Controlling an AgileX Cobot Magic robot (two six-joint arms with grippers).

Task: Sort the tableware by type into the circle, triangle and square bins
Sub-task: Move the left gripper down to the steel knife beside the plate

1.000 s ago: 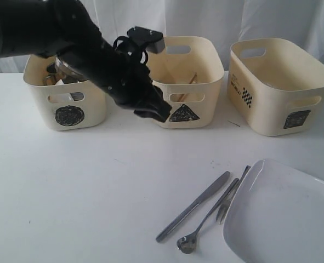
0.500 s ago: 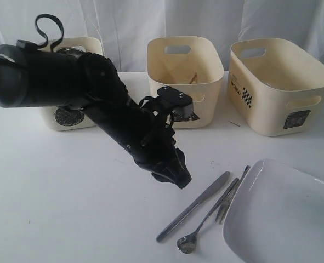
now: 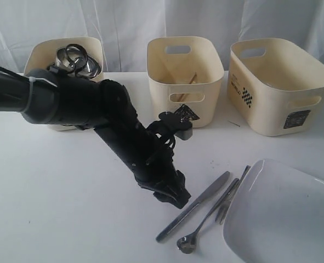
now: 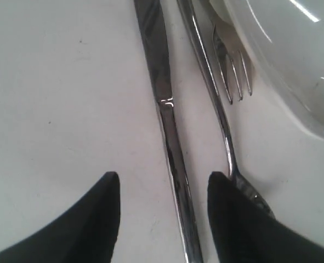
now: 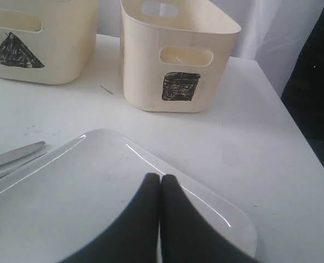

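Left end effector (image 4: 163,178) spread astride knife (image 4: 160,93), long axis running lengthwise btwn fingers, approx parallel w/ spoon (image 4: 212,104)

Steel knife (image 3: 193,206), spoon (image 3: 200,227), fork (image 4: 236,76) lie flat — beside plate (image 3: 282,219).

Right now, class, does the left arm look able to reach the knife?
Probably yes: the left gripper hangs open over the knife, a finger either side of its handle, nothing between. The spoon lies close by.
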